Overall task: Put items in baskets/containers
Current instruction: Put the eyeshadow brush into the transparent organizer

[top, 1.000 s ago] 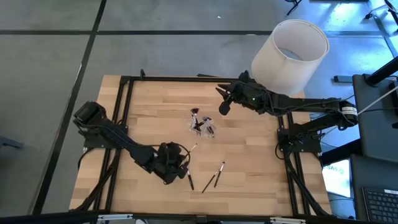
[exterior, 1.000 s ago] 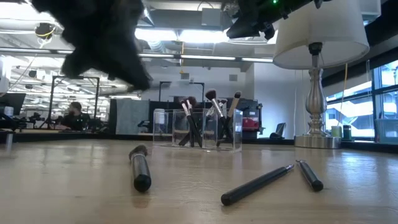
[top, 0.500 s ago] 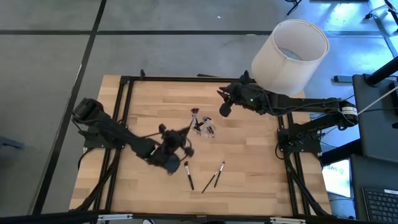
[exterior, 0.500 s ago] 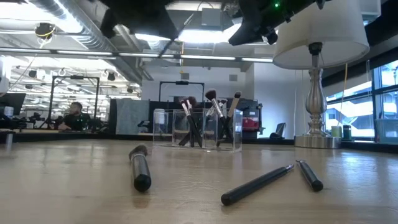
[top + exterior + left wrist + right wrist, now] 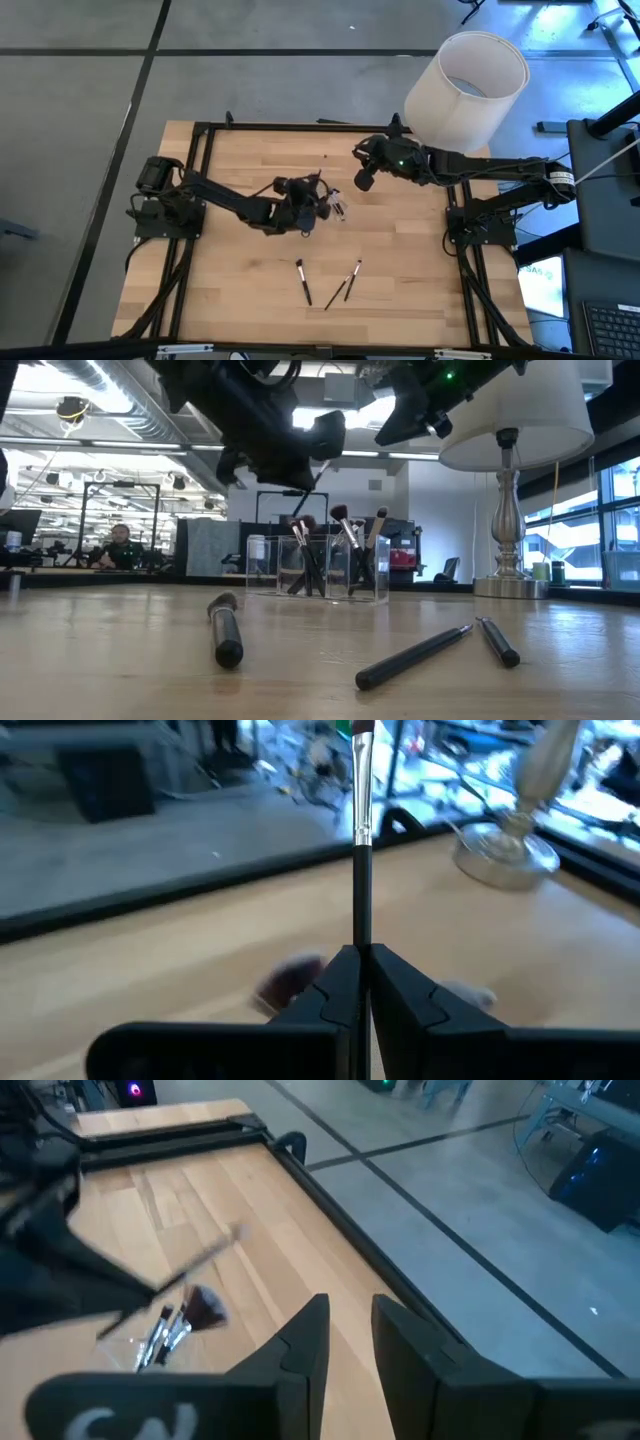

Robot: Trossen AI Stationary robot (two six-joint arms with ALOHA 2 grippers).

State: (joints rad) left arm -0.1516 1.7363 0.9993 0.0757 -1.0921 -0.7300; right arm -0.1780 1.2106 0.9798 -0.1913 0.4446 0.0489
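We see the clear holder (image 5: pixel 332 205) mid-surface crowded by the left claw (image 5: pixel 318 198) above and the right claw (image 5: pixel 362 178) beside; three loose brushes (image 5: pixel 303 281) near the front edge lie unobstructed.

My left gripper (image 5: pixel 361 982) is matt black plastic, pinching a brush (image 5: pixel 362 870) with a smooth dark handle and a shiny metal ferrule. The table (image 5: pixel 400 260) is pale, lightly glossy wood planks. The holder (image 5: pixel 318 568) is clear glossy plastic. The lampshade (image 5: pixel 465 90) looks like matt white cloth, on a polished metal stem (image 5: pixel 510 510).
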